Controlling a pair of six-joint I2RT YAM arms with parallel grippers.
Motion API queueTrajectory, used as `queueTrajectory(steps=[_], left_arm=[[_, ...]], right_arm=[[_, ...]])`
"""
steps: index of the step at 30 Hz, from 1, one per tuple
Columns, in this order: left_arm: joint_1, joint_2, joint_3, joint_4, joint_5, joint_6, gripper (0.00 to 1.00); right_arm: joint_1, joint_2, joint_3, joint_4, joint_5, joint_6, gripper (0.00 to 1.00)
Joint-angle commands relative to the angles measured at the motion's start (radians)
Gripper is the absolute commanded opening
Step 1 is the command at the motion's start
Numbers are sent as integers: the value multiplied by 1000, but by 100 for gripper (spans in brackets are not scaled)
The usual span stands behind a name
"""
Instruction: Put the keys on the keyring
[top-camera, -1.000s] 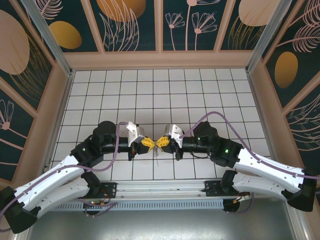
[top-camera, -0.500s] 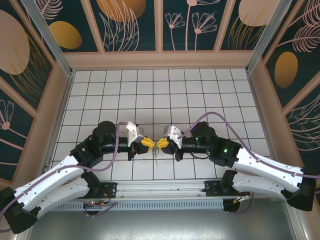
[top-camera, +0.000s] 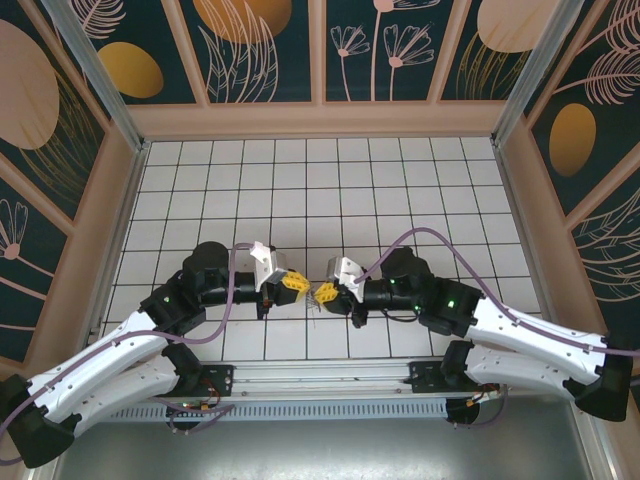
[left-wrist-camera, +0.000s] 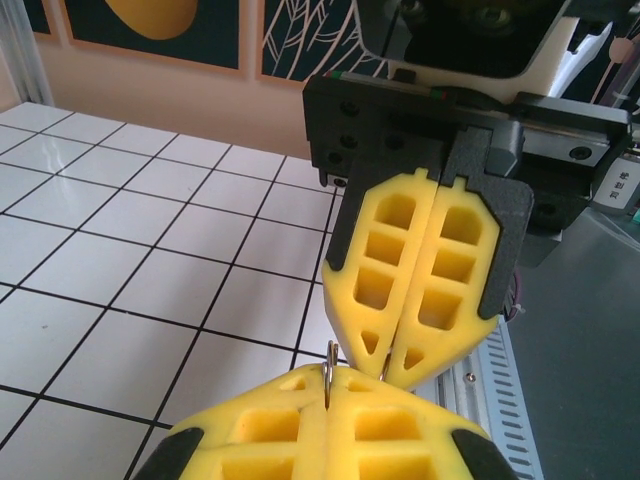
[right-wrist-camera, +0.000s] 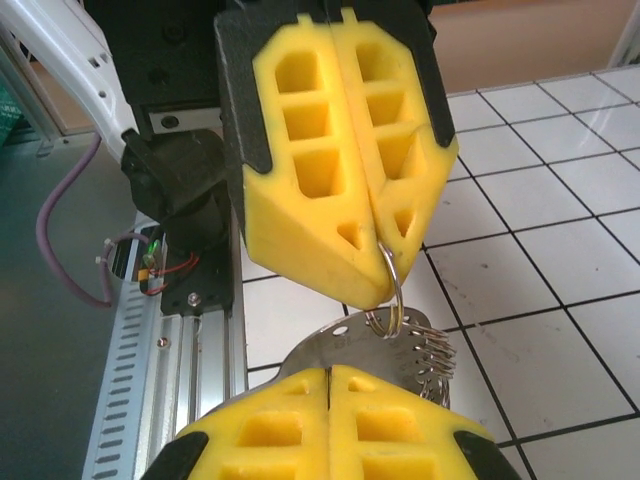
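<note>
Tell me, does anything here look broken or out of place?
Nothing stands out. The left gripper pinches a ring, and the right gripper holds the keys linked to it, tip to tip above the tiles. Nothing looks bent.

Left gripper fingers (right-wrist-camera: 310, 150): matt yellow moulded plastic, pocketed, backed by matt black shells. Keyring (right-wrist-camera: 397, 280): thin polished metal wire. Keys (right-wrist-camera: 340, 347), at 6 o'clock of it: dull silvery metal. Table tiles (left-wrist-camera: 100, 250): glossy white, reflections noted. Rail (right-wrist-camera: 130, 400): perforated grey metal.
</note>
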Motion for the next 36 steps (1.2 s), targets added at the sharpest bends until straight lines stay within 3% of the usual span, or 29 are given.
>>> queueTrajectory(steps=[1, 7, 36], left_arm=[[-2, -10, 16, 51, 0, 13, 0], [-1, -16, 16, 50, 6, 12, 0], [-1, -21, 16, 53, 14, 10, 0]], right_arm=[[6, -41, -12, 64, 2, -3, 0], [-27, -107, -46, 124, 22, 43, 0], [-32, -26, -68, 253, 32, 65, 0]])
